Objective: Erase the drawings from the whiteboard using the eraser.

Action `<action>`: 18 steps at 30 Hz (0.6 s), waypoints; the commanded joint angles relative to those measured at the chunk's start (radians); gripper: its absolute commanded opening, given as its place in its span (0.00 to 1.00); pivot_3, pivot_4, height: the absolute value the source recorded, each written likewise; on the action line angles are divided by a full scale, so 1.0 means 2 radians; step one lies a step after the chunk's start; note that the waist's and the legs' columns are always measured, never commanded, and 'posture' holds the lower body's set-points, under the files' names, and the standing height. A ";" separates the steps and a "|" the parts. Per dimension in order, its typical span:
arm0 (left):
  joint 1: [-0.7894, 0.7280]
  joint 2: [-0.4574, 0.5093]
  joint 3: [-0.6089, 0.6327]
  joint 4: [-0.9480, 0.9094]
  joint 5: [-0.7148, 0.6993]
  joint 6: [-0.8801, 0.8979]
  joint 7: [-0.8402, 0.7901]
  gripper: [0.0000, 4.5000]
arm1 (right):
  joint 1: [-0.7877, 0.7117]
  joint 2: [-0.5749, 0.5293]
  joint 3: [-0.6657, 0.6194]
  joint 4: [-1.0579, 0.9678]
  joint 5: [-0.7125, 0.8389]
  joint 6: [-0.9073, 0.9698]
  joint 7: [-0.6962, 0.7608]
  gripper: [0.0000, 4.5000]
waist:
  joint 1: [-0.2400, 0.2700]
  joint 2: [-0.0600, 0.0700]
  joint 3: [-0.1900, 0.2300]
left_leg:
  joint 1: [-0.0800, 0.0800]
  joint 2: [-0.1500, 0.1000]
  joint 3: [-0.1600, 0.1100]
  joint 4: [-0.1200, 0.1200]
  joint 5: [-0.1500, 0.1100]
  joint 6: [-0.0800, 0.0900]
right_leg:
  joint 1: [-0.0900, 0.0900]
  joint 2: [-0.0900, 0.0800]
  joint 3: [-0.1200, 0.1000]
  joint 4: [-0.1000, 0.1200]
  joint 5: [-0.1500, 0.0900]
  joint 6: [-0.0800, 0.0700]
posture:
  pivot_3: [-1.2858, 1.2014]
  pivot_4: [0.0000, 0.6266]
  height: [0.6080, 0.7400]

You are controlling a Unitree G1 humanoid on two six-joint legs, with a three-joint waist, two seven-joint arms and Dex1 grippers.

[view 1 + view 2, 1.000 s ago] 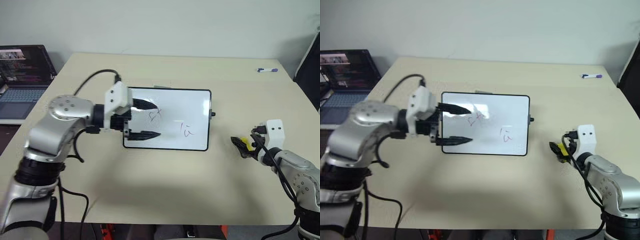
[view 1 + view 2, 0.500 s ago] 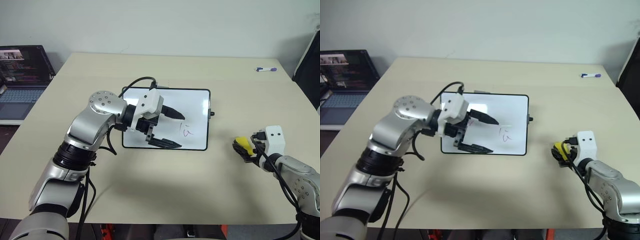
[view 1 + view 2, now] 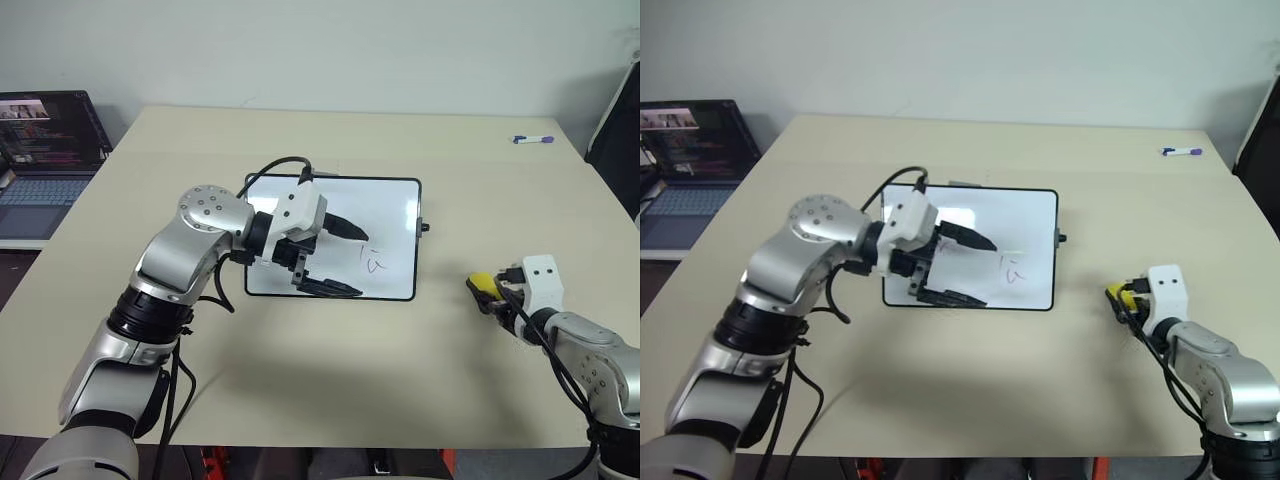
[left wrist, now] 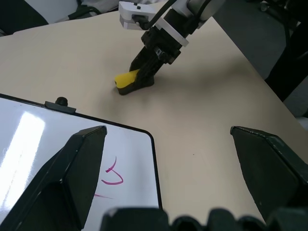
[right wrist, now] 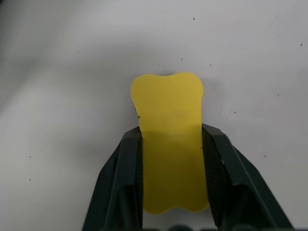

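Eraser (image 5: pixel 171 144): on the tabletop (image 3: pixel 330 370), right of the whiteboard (image 3: pixel 390 215), pinched by the right hand (image 3: pixel 493 296).
Left hand (image 3: pixel 345 260): spread over the whiteboard.
Advice: lift straight, felt down.

Broad beige table (image 3: pixel 330 360) across most of the view, matte and evenly lit, with soft shadows. Plain pale wall (image 3: pixel 320 50) behind it at twelve o'clock. Open dark laptop (image 3: pixel 45 135) with lit screen at ten o'clock, on a lower surface beside the table's edge. White-and-purple marker pen (image 3: pixel 533 139) near the far corner at two o'clock. Dark upright shape (image 3: pixel 618 130) at the edge at three o'clock, too cropped to identify.
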 commanded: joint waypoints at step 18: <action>0.299 0.076 0.158 -0.178 0.010 0.101 0.204 1.00 | 0.050 -0.041 0.100 -0.100 -0.129 -0.268 0.081 0.28 | -0.001 0.000 0.000 | 0.002 0.000 0.000 0.000 0.000 0.000 | 0.001 -0.003 0.000 0.001 0.000 0.000 | 0.52 0.24 1.00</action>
